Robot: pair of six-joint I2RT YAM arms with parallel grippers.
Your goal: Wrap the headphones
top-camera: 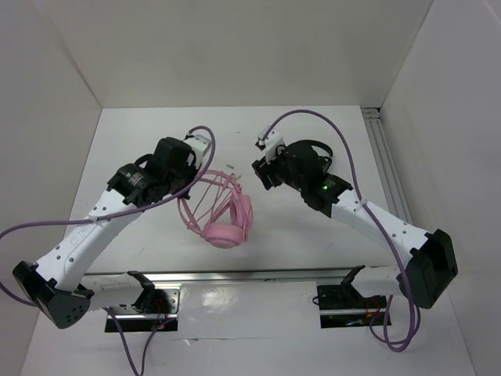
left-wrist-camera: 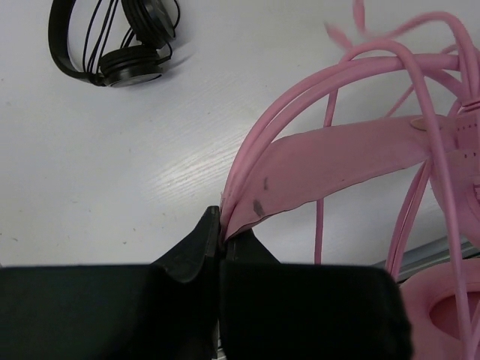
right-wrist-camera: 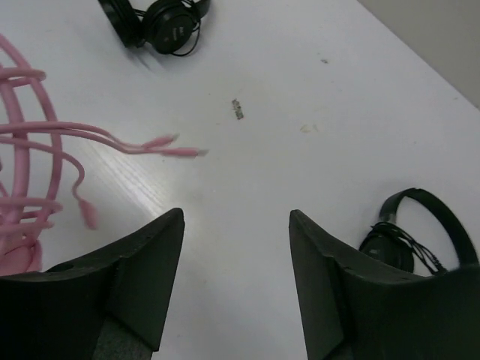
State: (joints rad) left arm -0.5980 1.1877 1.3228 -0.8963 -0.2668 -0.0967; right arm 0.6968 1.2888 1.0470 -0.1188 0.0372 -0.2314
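The pink headphones are held in the air near the middle of the table, cups toward the front. In the left wrist view my left gripper is shut on the middle of the pink headband, with thin pink cable looped over and around it. My right gripper hangs open above bare table, just right of the headphones, with nothing between its fingers. The cable's loose ends stick out toward it, a short way off.
One small black headset lies on the table beyond the left gripper, also seen as a black headset at the top of the right wrist view. A second black headset lies right of the right gripper. White walls enclose the table.
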